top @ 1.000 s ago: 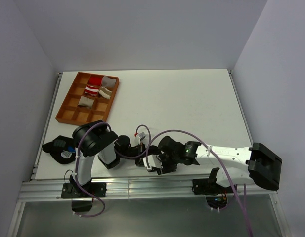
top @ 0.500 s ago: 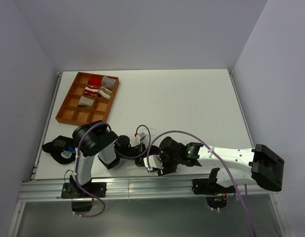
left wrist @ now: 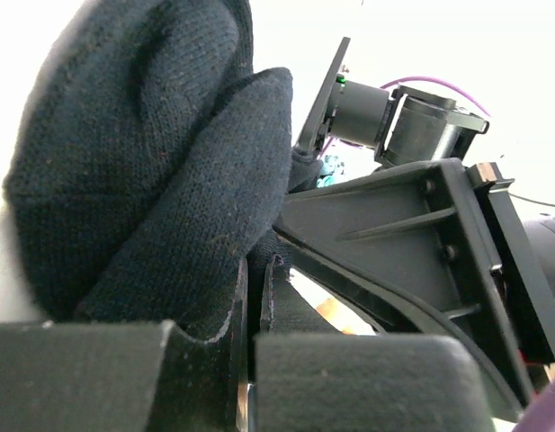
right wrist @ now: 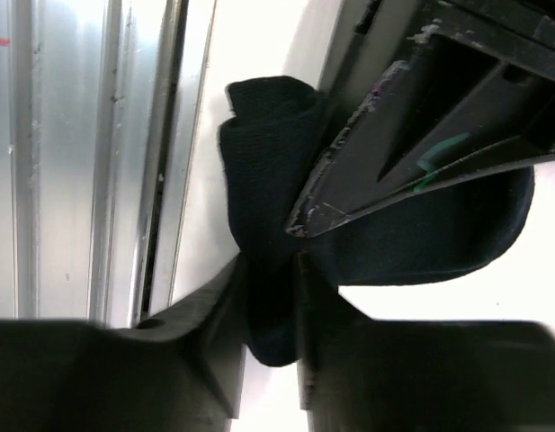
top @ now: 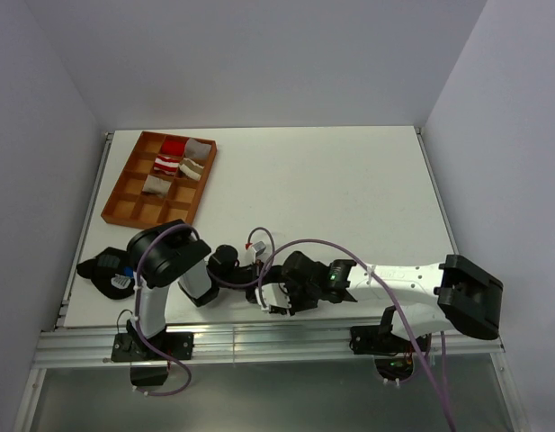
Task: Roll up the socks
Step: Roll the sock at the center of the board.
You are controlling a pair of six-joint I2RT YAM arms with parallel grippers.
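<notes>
**Two robot arms meet over a sock.** They close in on a bunched black knitted sock (left wrist: pixel 142 153) at the near edge of a white table (top: pixel 331 189). The sock lies just beside the aluminium rail (right wrist: pixel 79 153) that runs along the table's front.

The left gripper (left wrist: pixel 250 337) is pressed together on a thin fold of the sock. The fabric rises from between its fingers into a thick, rounded double fold.

The right gripper (right wrist: pixel 270 292) reaches in from the opposite side. A fold of the same sock fills the gap between its two fingers, and both lie against the cloth. In the right wrist view, a dark finger of the left gripper crosses above the sock. Behind it, the sock's far end spreads flat on the table.

Seen from above, the two grippers sit close together between the arm bases, and the sock is mostly hidden beneath them.

Well apart, at the table's far left corner, stands an orange compartment tray (top: pixel 133 191). Its far compartments hold red-and-white striped bundles (top: pixel 169 164) and beige bundles (top: pixel 195 168). A black object with a blue patch (top: pixel 108 268) lies at the table's left edge, near the left arm.
</notes>
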